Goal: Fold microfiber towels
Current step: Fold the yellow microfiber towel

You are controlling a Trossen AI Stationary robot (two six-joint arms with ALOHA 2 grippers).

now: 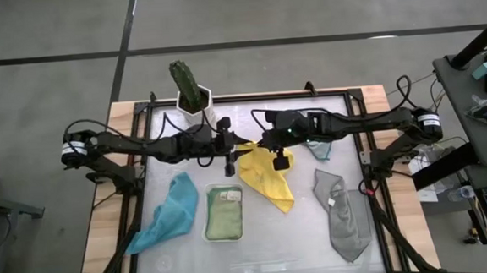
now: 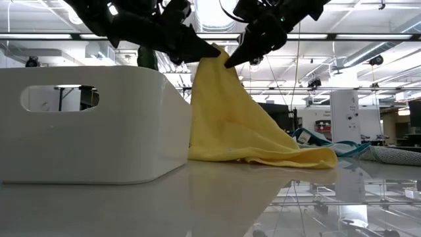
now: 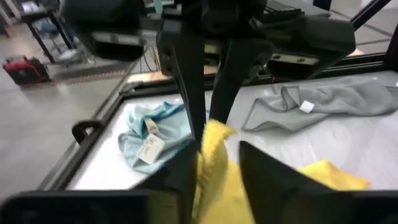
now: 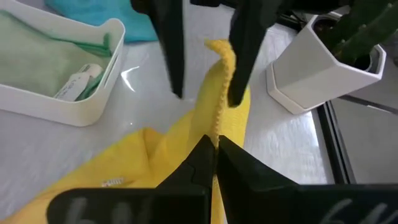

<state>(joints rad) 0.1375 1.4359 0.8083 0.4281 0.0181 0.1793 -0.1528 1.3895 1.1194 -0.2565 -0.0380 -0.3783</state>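
Note:
A yellow microfiber towel is drawn up into a peak at the table's middle, its lower part spread on the table. My right gripper is shut on it just below the peak. My left gripper is open, one finger on either side of the towel's top corner. A teal towel lies at the left and a grey towel at the right. A light blue towel lies behind them. A pale green towel rests folded in a white tray. My left gripper has the yellow towel's top corner between its open fingers, level from the table's left; whether a finger touches it, I cannot tell. My right gripper pinches the towel's raised edge between its two fingertips, just below the top corner. It comes slanting down from the table's right. The towel hangs below, its lower part on the table.
A cactus in a white pot stands at the far edge, left of the middle, close behind the grippers. The white tray sits near the front, left of the yellow towel. Black frame rails run along the table's sides.

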